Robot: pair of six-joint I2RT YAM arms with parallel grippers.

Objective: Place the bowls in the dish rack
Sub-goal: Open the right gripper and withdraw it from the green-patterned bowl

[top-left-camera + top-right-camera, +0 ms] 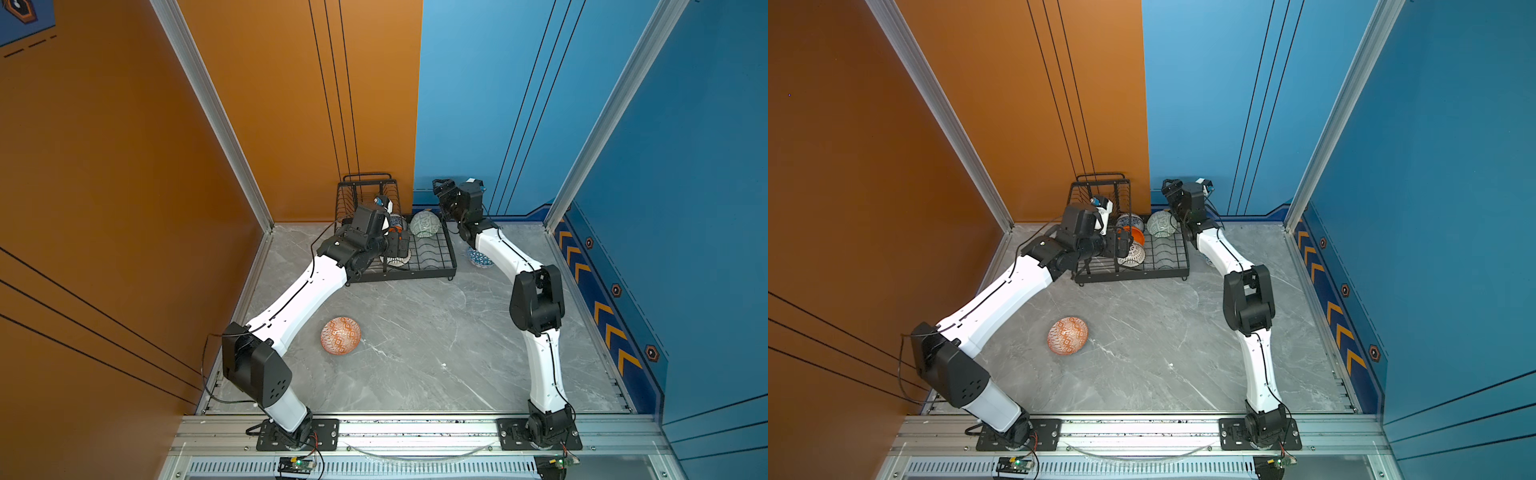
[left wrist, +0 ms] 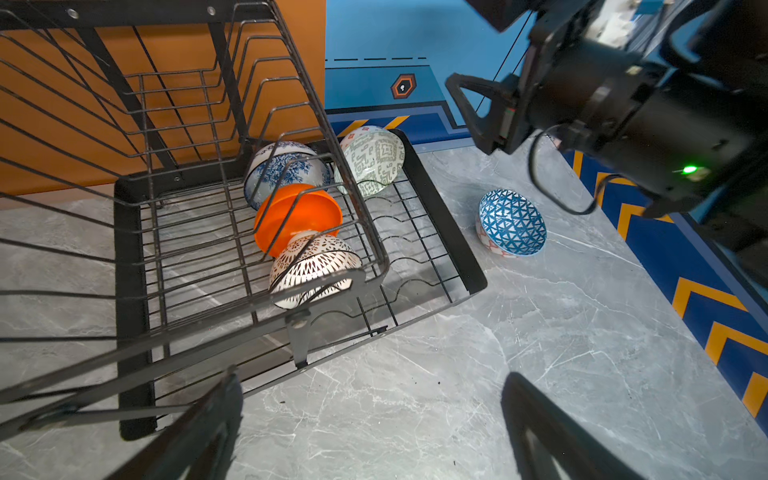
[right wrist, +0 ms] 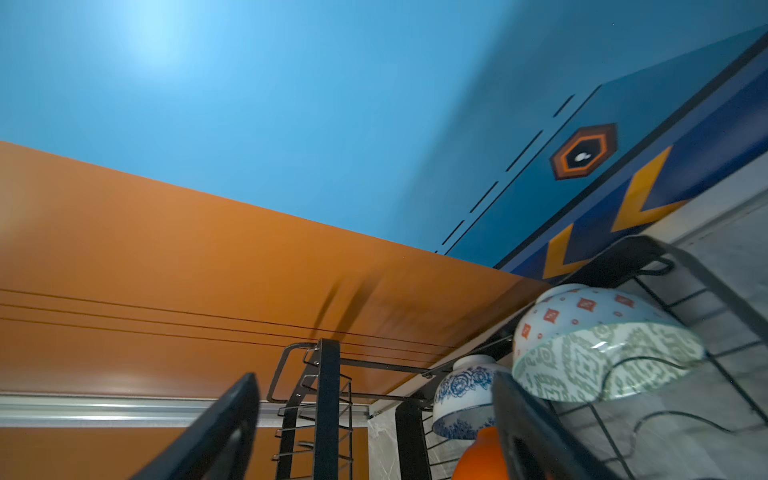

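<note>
Four bowls are seen standing on edge in the lower tray of the dish rack (image 2: 131, 270). The blue-white floral bowl (image 2: 286, 168) is pressed against by the plain orange bowl (image 2: 297, 218), which is touched in turn by the white lattice bowl (image 2: 313, 266). The pale green patterned bowl (image 2: 374, 160) is propped just beside the floral one. The blue-white triangle bowl (image 2: 511, 222) is left upright on the grey surface (image 2: 540, 332), near the rack. The left claw (image 2: 372, 376) is held wide open, empty.
</note>
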